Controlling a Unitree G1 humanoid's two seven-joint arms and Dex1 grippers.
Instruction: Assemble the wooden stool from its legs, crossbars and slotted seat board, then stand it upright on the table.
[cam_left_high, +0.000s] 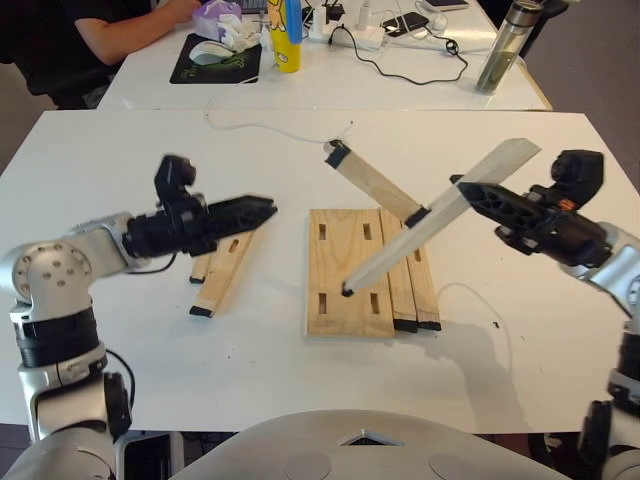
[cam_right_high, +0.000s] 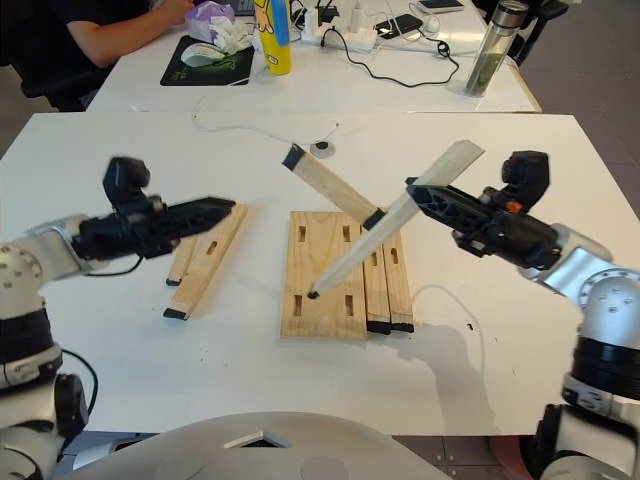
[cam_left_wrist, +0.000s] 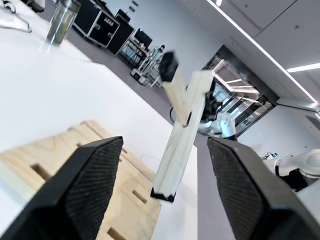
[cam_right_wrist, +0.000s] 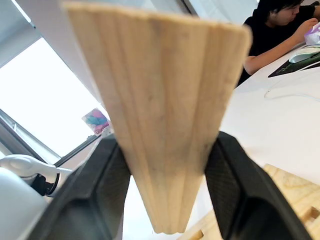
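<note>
Right tool (cam_left_high: 472, 192) clenches a leg (cam_left_high: 400, 249) slanting down leftward, tip in the air above the seat board (cam_left_high: 330, 312); left tool (cam_left_high: 265, 210) released.

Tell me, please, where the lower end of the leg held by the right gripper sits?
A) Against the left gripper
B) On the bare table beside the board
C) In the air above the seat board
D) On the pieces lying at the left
C: the leg, tilted in the right gripper, has its dark tip in the air above the seat board.

Left pincer (cam_left_high: 265, 210) blurred, hiding far ends of loose legs (cam_left_high: 228, 265); seat board (cam_left_wrist: 55, 150) cropped in left wrist view.
</note>
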